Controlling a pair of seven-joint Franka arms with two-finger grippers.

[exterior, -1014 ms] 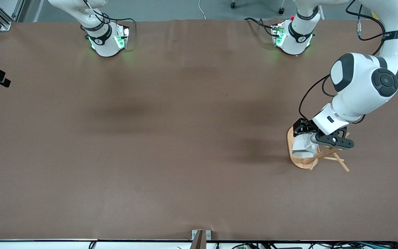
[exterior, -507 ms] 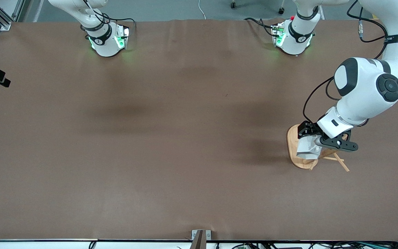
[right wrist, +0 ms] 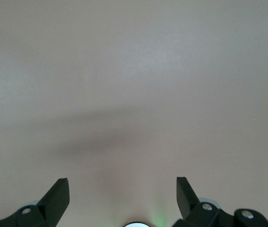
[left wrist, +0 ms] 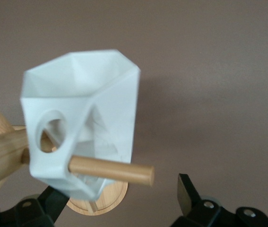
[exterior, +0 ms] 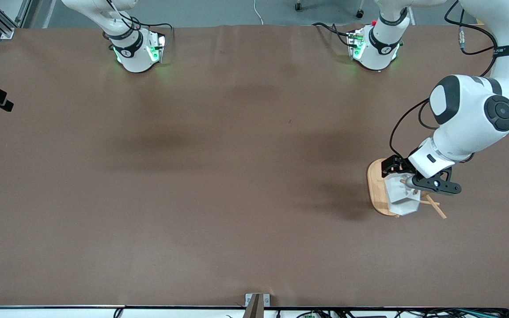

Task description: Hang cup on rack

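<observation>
The white faceted cup (exterior: 401,197) hangs on a peg of the bamboo rack (exterior: 375,190), toward the left arm's end of the table. In the left wrist view the peg (left wrist: 111,170) sticks out through an opening in the cup's (left wrist: 100,99) side. My left gripper (exterior: 407,180) is over the rack, right beside the cup. It is open in the left wrist view (left wrist: 119,201), with the peg's tip between its spread fingers (left wrist: 185,194). My right gripper (right wrist: 123,194) is open and empty over bare table; it waits at the left edge of the front view.
Brown table (exterior: 219,176) all round the rack. The rack's oval base (left wrist: 103,204) lies under the cup, and other pegs (exterior: 436,208) stick out toward the front camera. The arm bases (exterior: 137,51) stand along the table's edge farthest from that camera.
The left gripper carried the cup a little toward the left arm's end, over the rack. The cup now hangs lower on the peg, and the gripper has opened and let it go.
</observation>
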